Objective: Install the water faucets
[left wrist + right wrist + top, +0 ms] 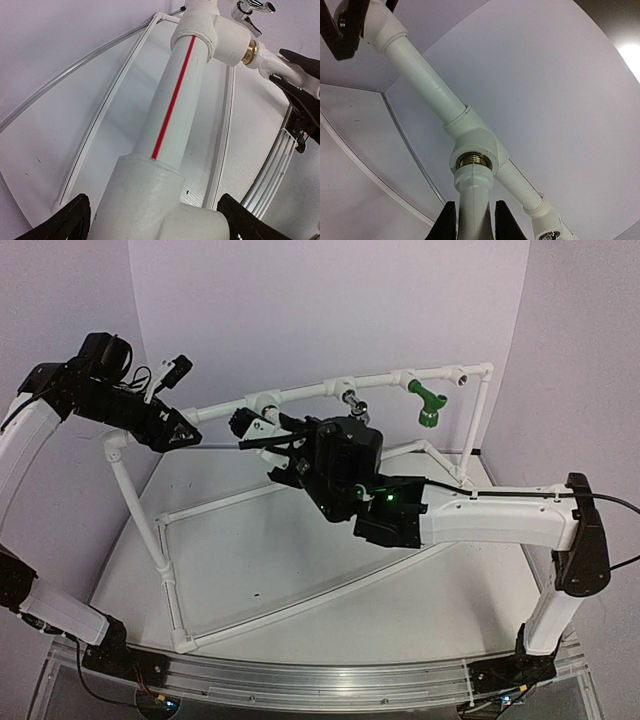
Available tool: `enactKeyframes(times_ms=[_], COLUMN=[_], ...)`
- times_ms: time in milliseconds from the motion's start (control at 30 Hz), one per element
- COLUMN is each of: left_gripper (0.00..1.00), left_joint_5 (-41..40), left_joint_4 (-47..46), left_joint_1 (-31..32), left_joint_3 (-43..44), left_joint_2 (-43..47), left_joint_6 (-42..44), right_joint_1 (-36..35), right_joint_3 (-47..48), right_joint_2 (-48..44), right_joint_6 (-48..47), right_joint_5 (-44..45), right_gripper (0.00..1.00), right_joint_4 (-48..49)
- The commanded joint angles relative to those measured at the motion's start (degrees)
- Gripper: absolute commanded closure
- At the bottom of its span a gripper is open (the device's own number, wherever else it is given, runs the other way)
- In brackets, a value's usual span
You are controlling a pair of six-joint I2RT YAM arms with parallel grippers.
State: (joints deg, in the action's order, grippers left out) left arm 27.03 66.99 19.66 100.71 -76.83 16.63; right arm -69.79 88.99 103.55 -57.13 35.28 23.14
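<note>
White plastic faucet [472, 200] met the brass-threaded socket [474, 161], right gripper [475, 216] clamped on it; left gripper [155, 215] straddled the frame [175, 100], grip unclear.

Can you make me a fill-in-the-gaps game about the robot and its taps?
1. The right-end faucet on the pipe frame is coloured ____.
2. The right gripper is shut on the held faucet, which is coloured ____.
3. The left gripper clamps the pipe frame near a thin stripe coloured ____.

Missing words: green, white, red.
</note>
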Motion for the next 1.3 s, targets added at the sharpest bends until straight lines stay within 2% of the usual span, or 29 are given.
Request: enactKeyframes(times_ms=[0, 133, 400, 600, 800, 1133, 1267], left_gripper=[0.14, 0.14, 0.15, 0.15, 0.15, 0.15, 0.16], left_joint_5=[3.3, 3.2, 3.0, 2.7, 2.5, 2.4, 2.3], left_joint_4=[3.1, 2.4, 2.4, 2.4, 2.3, 2.1, 1.9], left_joint_1=[0.7, 0.7, 0.7, 0.7, 0.7, 0.7, 0.7], left_joint_3=[-0.7, -1.6, -1.7, -1.4, -1.6, -1.6, -1.9], left_joint_2=[0.4, 0.8, 0.8, 0.5, 0.5, 0.4, 0.6], left_joint_6=[-1.6, -1.8, -1.9, -1.7, -1.7, -1.9, -2.1], right_joint_1=[-0.1, -0.2, 0.6, 1.9, 2.5, 2.9, 2.6], right_joint_3=[7.0, 9.4, 6.5, 2.7, -4.2, -1.0, 2.5], right_joint_2=[0.4, 0.5, 0.2, -0.6, -1.9, -1.5, -1.0], right_joint_6=[5.0, 10.5, 18.1, 19.8, 16.8, 20.3, 21.4], right_joint_5=[-3.5, -3.5, -3.0, -4.6, -6.1, -7.6, -8.4], right_gripper=[1.00, 1.00, 1.00, 1.00, 1.00, 1.00, 1.00], right_joint_4=[1.8, -2.9, -3.7, -2.6, 4.0, 4.2, 1.3])
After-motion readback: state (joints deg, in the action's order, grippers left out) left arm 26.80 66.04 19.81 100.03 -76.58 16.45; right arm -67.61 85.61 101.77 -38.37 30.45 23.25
